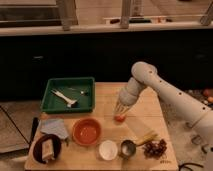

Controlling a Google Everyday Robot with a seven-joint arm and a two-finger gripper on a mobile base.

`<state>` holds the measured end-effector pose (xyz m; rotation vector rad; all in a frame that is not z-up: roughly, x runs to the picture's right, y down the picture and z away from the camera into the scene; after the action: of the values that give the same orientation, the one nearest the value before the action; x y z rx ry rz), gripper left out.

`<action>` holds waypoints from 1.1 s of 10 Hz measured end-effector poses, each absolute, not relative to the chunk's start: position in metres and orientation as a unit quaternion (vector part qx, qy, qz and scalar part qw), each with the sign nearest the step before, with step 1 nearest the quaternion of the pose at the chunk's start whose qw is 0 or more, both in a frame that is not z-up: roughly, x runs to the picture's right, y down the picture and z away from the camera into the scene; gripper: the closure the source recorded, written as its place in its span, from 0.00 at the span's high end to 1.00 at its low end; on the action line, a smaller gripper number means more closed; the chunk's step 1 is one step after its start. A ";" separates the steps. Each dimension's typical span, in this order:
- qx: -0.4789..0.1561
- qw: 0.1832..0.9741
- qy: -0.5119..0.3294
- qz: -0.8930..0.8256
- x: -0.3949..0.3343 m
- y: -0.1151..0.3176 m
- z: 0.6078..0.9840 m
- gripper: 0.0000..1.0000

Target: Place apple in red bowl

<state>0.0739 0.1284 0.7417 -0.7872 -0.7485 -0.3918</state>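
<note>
The red bowl point(87, 131) sits on the wooden table, left of centre near the front. A small red-orange apple point(119, 118) lies on the table to the right of the bowl, apart from it. My gripper point(120, 111) points down right over the apple, at the end of the white arm that reaches in from the right. Its tips are well above the apple's top.
A green tray point(68, 95) with utensils stands at the back left. A white cup point(107, 149), a metal cup point(127, 148), a banana point(146, 138) and grapes point(155, 148) line the front edge. A dark plate point(47, 147) and grey cloth point(54, 127) lie front left.
</note>
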 end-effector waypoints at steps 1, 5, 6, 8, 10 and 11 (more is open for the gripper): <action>-0.368 0.843 -0.346 -0.187 0.076 0.127 0.745 0.80; -0.355 0.856 -0.321 -0.198 0.080 0.123 0.774 0.80; -0.355 0.856 -0.319 -0.198 0.081 0.126 0.780 0.80; -0.356 0.858 -0.315 -0.198 0.081 0.137 0.801 0.80; -0.357 0.858 -0.314 -0.196 0.079 0.145 0.819 0.80; -0.361 0.857 -0.313 -0.192 0.080 0.150 0.829 0.80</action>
<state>0.0803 0.1495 0.8286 -0.7576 -0.6575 -0.4040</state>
